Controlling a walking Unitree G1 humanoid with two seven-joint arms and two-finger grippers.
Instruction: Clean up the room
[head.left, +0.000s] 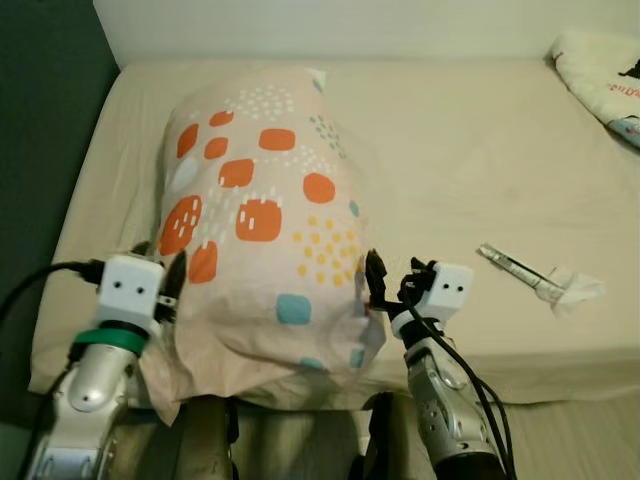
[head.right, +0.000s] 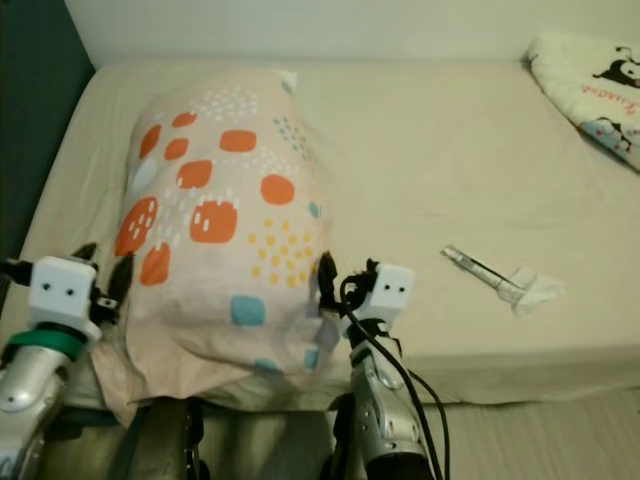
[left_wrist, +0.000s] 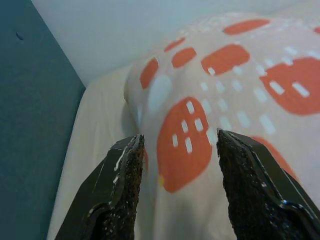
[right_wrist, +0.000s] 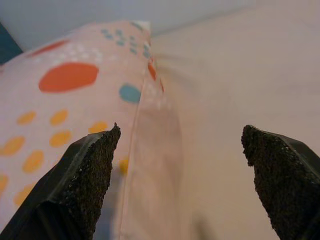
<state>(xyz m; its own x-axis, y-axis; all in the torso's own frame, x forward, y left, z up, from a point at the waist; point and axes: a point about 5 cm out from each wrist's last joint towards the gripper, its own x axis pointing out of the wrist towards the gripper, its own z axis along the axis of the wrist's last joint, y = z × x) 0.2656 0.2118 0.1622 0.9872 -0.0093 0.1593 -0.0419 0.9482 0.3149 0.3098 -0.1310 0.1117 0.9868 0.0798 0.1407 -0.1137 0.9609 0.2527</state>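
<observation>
A large pillow (head.left: 265, 215) with orange, teal and yellow patches lies on the beige bed (head.left: 470, 150), its near end hanging over the front edge. My left gripper (head.left: 160, 265) is open at the pillow's near left corner, and the fabric (left_wrist: 185, 130) lies just ahead of its fingers. At the pillow's near right edge my right gripper (head.left: 395, 280) is open wide. In the right wrist view the pillow's side seam (right_wrist: 142, 115) runs between the spread fingers. Neither gripper holds anything.
A thin tube-like object (head.left: 515, 268) and a crumpled white tissue (head.left: 577, 290) lie on the bed to the right. A patterned blanket (head.left: 605, 75) sits at the far right corner. A dark teal wall (head.left: 40, 130) borders the bed's left side.
</observation>
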